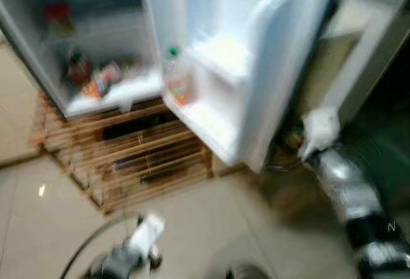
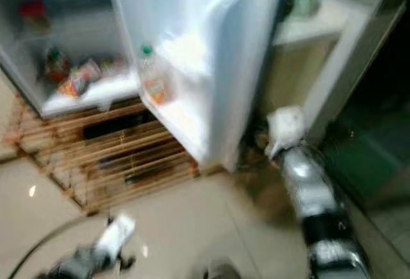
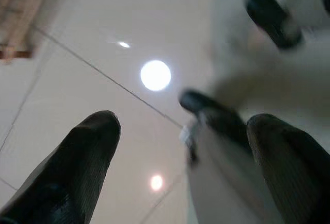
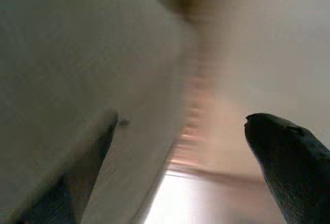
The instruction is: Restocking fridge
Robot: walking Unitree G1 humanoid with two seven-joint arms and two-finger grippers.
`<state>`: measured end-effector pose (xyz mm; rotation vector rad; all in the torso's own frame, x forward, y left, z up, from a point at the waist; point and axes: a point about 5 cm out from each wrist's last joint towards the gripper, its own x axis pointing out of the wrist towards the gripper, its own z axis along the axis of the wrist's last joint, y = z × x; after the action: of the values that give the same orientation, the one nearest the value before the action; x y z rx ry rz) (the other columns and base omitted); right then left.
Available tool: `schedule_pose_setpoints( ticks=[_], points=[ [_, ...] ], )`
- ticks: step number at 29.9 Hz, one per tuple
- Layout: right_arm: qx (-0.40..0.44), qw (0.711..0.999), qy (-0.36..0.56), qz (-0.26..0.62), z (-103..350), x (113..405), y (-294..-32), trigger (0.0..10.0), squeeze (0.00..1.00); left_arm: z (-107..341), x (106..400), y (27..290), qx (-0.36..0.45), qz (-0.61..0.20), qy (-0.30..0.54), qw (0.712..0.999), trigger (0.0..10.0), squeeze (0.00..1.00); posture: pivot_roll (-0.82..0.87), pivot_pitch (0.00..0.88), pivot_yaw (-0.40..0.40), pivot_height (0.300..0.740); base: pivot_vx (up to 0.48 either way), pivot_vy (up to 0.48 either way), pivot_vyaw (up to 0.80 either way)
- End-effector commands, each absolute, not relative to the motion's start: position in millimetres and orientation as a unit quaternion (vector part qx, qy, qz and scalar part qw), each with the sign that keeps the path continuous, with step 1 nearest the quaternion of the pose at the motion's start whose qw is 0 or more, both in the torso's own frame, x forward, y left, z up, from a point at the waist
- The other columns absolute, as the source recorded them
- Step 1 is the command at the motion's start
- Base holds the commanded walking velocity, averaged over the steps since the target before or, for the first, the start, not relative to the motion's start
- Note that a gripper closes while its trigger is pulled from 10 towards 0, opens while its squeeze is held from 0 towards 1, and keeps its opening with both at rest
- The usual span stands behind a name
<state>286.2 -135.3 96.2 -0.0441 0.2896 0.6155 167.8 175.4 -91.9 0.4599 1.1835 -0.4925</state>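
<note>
Both eye views smeared by motion blur, edges soft throughout; open white plastic fridge door (image 1: 237,54) glares brightest, shelf detail washed out; right side falls into deep shadow; glossy beige floor tiles (image 3: 103,44) mirror round ceiling lights as white glare spots; left wrist view sharp on near black fingers (image 3: 77,167), background hazy; right wrist view dim, streaked, unfocused.

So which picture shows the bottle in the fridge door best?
The left eye view: the bottle stands larger and nearer the middle on the open fridge door's shelf. The right eye view shows it smaller and blurrier. The wrist views look at floor and wall.
</note>
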Motion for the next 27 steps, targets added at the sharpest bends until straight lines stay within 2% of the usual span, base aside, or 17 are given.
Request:
schedule_pose_setpoints(
  ticks=[1, 4, 6, 8, 11, 14, 15, 16, 17, 18, 19, 21, 24, 27],
  points=[
    [0.011, 0.914, 0.114, 0.390, 124, 274, -111, 10.0, 0.00, -95, 158, 180, 0.234, -0.253, 0.558, 0.755, 10.0, 0.00, -0.27, 0.000, 0.080, 0.740, 0.000, 0.000, 0.00],
    [0.029, 0.905, 0.117, 0.408, 128, 267, -112, 10.0, 0.00, -98, 149, 178, 0.235, -0.273, 0.567, 0.741, 10.0, 0.00, -0.27, 0.000, 0.080, 0.740, 0.000, 0.000, 0.00],
    [0.038, 0.918, 0.123, 0.375, 125, 275, -127, 10.0, 0.00, -101, 145, 173, 0.233, -0.280, 0.569, 0.737, 10.0, 0.00, -0.27, 0.000, 0.076, 0.740, 0.000, 0.000, 0.00],
    [0.007, 0.953, 0.116, 0.281, 120, 294, -152, 10.0, 0.00, -97, 157, 166, 0.223, -0.258, 0.547, 0.764, 10.0, 0.00, -0.27, 0.000, 0.074, 0.740, 0.000, 0.000, 0.00],
    [-0.065, 0.976, 0.120, 0.172, 115, 304, -176, 10.0, 0.00, -84, 189, 160, 0.210, -0.202, 0.483, 0.826, 10.0, 0.00, -0.26, 0.000, 0.066, 0.740, 0.000, 0.000, 0.00],
    [-0.083, 0.984, 0.125, 0.095, 105, 306, -195, 10.0, 0.00, -56, 234, 145, 0.153, -0.153, 0.383, 0.898, 10.0, 0.00, -0.25, 0.000, 0.058, 0.740, 0.000, 0.000, 0.00],
    [-0.075, 0.986, 0.130, 0.075, 100, 304, -198, 10.0, 0.00, -46, 247, 138, 0.133, -0.147, 0.350, 0.916, 10.0, 0.00, -0.25, 0.000, 0.057, 0.740, 0.000, 0.000, 0.00],
    [-0.075, 0.986, 0.130, 0.075, 100, 304, -198, 10.0, 0.00, -46, 247, 138, 0.133, -0.147, 0.350, 0.916, 10.0, 0.00, -0.25, 0.000, 0.057, 0.740, 0.000, 0.000, 0.00],
    [-0.074, 0.986, 0.136, 0.062, 94, 302, -200, 10.0, 0.00, -34, 261, 131, 0.111, -0.145, 0.314, 0.932, 10.0, 0.00, -0.24, 0.000, 0.052, 0.740, 0.000, 0.000, 0.00],
    [-0.072, 0.986, 0.142, 0.043, 82, 299, -202, 10.0, 0.00, -7, 284, 135, 0.068, -0.137, 0.242, 0.958, 10.0, 0.00, -0.24, 0.000, 0.053, 0.740, 0.000, 0.000, 0.00],
    [-0.072, 0.986, 0.142, 0.043, 82, 299, -202, 10.0, 0.00, -7, 284, 135, 0.068, -0.137, 0.242, 0.958, 10.0, 0.00, -0.24, 0.000, 0.053, 0.740, 0.000, 0.000, 0.00],
    [-0.068, 0.987, 0.145, 0.022, 72, 295, -203, 10.0, 0.00, 35, 305, 145, 0.043, -0.142, 0.143, 0.979, 10.0, 0.00, -0.24, 0.000, 0.055, 0.740, 0.000, 0.000, 0.00],
    [-0.060, 0.988, 0.143, -0.002, 64, 291, -206, 10.0, 0.00, 81, 317, 136, 0.026, -0.151, 0.036, 0.988, 10.0, 0.00, -0.24, 0.000, 0.057, 0.740, 0.000, 0.000, 0.00],
    [-0.060, 0.989, 0.136, -0.003, 63, 292, -205, 10.0, 0.00, 110, 323, 130, 0.023, -0.147, -0.033, 0.988, 10.0, 0.00, -0.23, 0.000, 0.061, 0.740, 0.000, 0.000, 0.00]
  ],
)
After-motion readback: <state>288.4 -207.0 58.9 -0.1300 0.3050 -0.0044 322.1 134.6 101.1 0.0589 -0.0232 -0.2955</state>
